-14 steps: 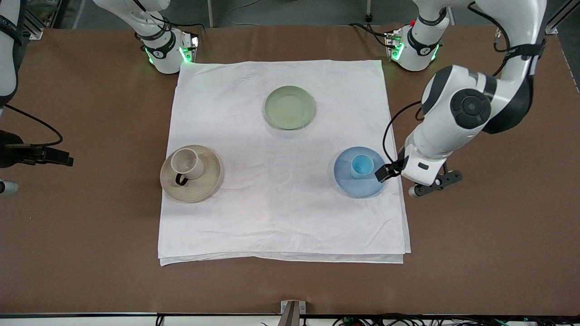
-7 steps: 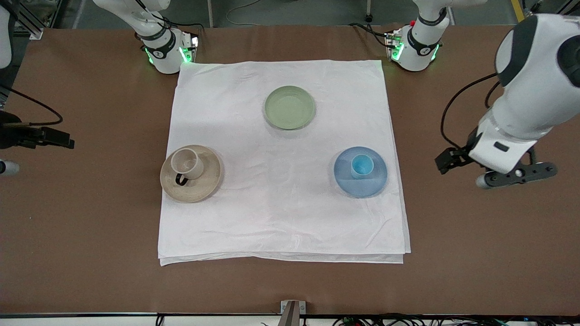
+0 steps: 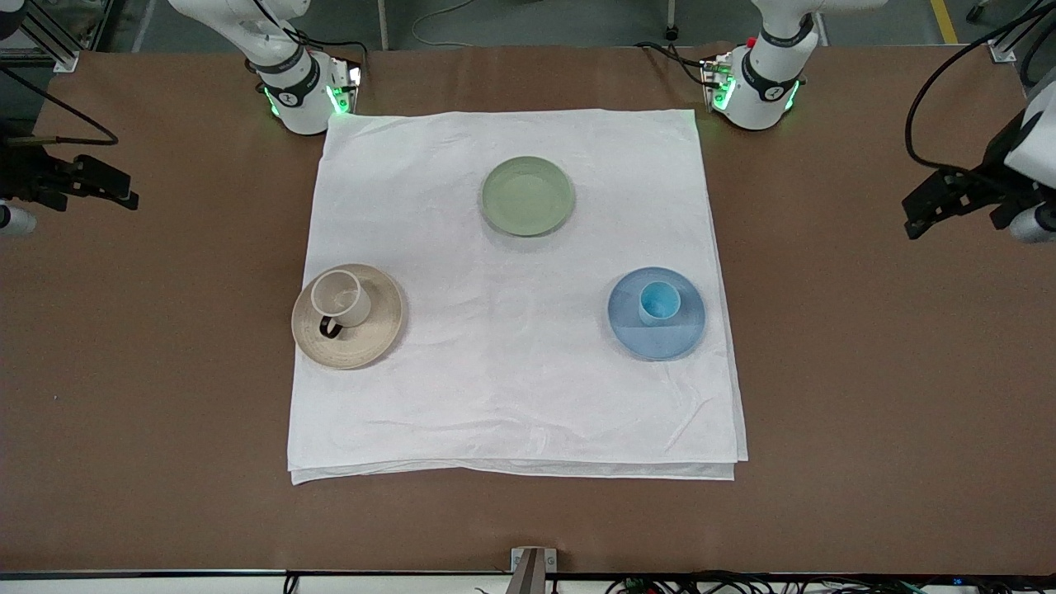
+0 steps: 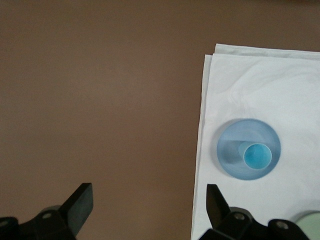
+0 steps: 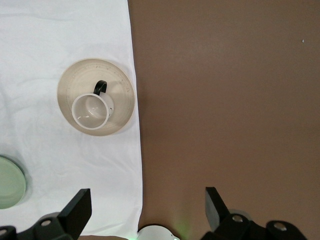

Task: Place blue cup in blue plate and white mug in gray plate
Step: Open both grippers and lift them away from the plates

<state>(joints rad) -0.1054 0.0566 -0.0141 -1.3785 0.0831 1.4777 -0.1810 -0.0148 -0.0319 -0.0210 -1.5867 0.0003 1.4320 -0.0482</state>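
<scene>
Cups are home, both of them! Blue cup stands upright in the blue plate, a touch off centre toward the arms' bases, and the left wrist view confirms it, mouth up, nothing touching it. White mug sits upright on the gray plate, dark handle pointing toward the front camera, again set off centre toward the bases. Both plates lie on the white cloth, the blue one toward the left arm's end of the desk, the gray one toward the right arm's end. A green plate lies bare between them, closer to the bases.

By my read, the task looks complete: each vessel rests in its matching plate and needs no holding.

Left tool hangs over bare desk well clear of the cloth's edge, fingers spread wide, gripping nothing. Right tool hangs over bare desk past the cloth at its own end, jaws likewise wide and unloaded. Both arms are pulled out to the desk's ends, wrists aimed downward, still drawing back and up.
</scene>
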